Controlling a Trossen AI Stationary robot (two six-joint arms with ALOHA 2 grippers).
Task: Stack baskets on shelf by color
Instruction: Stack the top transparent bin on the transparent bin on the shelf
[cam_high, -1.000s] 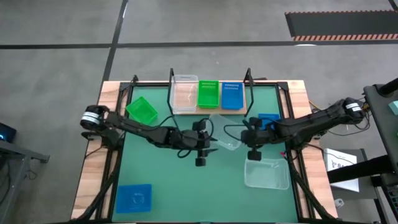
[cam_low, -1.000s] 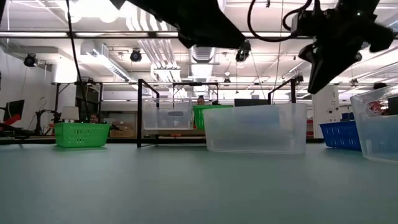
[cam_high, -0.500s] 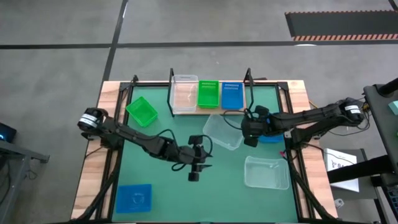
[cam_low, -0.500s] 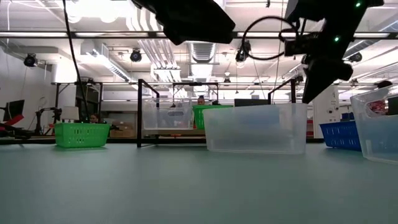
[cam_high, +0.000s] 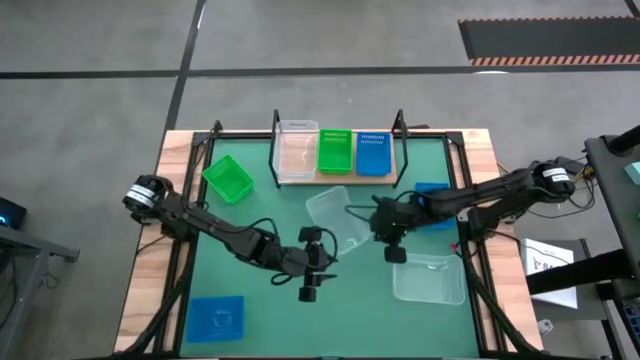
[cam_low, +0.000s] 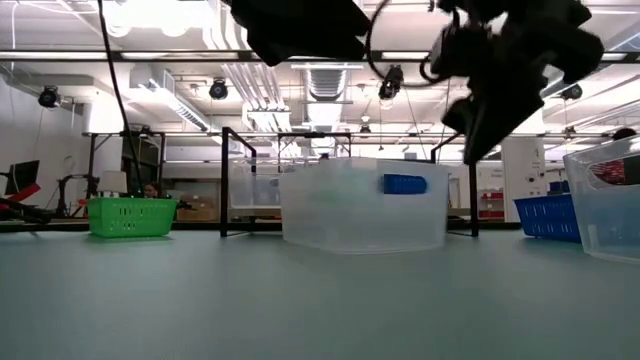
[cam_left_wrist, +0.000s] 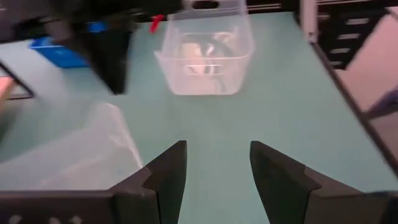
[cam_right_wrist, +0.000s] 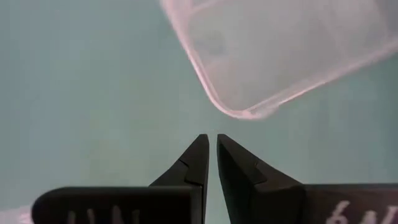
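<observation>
Three baskets sit on the shelf (cam_high: 385, 172): one clear (cam_high: 295, 152), one green (cam_high: 335, 151), one blue (cam_high: 371, 152). The desk (cam_high: 270, 308) holds two clear, two blue and one green. The left tool (cam_left_wrist: 214, 171) is open; the right tool (cam_right_wrist: 210, 163), nearly closed and empty, is beside a clear basket (cam_high: 334, 219).

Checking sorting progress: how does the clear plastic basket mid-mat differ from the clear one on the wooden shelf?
The clear plastic basket mid-mat lies skewed on the green mat, beside the right gripper; the clear basket on the wooden shelf sits square beside the green basket. Both are translucent and look empty.
</observation>
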